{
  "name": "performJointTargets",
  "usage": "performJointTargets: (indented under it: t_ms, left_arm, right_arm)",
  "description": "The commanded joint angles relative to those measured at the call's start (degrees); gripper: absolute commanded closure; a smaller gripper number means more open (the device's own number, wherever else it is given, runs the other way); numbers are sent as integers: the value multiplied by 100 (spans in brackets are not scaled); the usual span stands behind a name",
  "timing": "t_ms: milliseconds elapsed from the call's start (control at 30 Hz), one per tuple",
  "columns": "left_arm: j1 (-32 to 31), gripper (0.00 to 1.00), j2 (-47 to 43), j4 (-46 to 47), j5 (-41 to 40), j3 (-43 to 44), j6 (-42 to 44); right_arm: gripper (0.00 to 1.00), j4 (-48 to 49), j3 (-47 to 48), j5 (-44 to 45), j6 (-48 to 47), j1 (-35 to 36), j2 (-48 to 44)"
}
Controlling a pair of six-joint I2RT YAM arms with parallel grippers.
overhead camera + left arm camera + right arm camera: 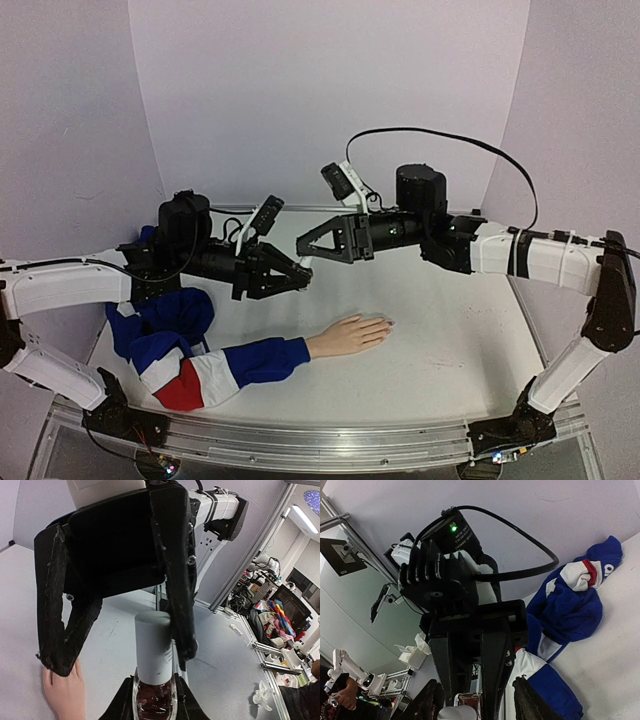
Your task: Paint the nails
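Note:
My left gripper [296, 272] is shut on the dark glass body of a small polish bottle [154, 699], held above the table. Its pale cap [155, 647] points toward my right gripper [303, 250]. The right gripper is open and straddles the cap: one finger [180, 595] lies right beside it, the other [50, 620] stands well away. In the right wrist view the cap [456, 713] sits low between the right gripper [477, 704] fingers. The peach mannequin hand [348, 334] lies flat on the table below, its nails [386, 323] tiny at the fingertips, its sleeve [250, 362] blue, white and red.
The rest of the blue, white and red garment [160, 320] is bunched at the left under my left arm. White walls [320, 90] close the back and sides. The table's metal front rail [300, 440] runs along the near edge.

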Motion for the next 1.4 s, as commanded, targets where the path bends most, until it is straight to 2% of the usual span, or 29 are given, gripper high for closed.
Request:
performJointTargets:
  t_ms: [0,167,300,433,533,633,700,767,867,933,1100,1233,1367]
  left_arm:
    - [25,100,70,158,470,358,-170]
    - [35,100,77,158,343,394,-189]
    - [79,100,-7,158,-97,337,-146]
    - [90,100,-205,158,-1268,208,59]
    - [89,100,-277,165,-2582,155,316]
    - [85,100,-86,292,-3852,240,622]
    - [88,100,184,431,-4334,411,836]
    - [82,100,526,660,-4730,613,1029]
    - [81,100,1070,1014,-5294,894,1152]
    - [74,100,1403,1436,-5518,936,1198]
    - [46,100,1808,1790,-5461,841,960]
    - [19,100,1545,1776,-5214,339,809]
    - [27,100,1090,1514,-5213,-199,693]
  right_arm:
    - [59,782,7,-469,174,94,93]
    - [76,849,-42,-411,188,151,139]
    - [87,859,-121,-311,179,196,132]
    - [100,852,-263,32,172,251,96]
    - [100,788,-380,764,303,312,95]
    - [100,415,-349,1855,413,444,194]
    - [100,58,-192,2744,483,606,310]
    - [100,-383,73,4014,641,882,485]
    - [100,-1342,605,5947,1376,1295,873]
    - [100,-1575,819,6576,1893,1487,1137]
    - [100,-1883,1128,7006,2455,1598,1355]
    - [99,-1830,1070,7081,1996,1567,1105]
    - [68,-1817,909,6577,1110,1319,600]
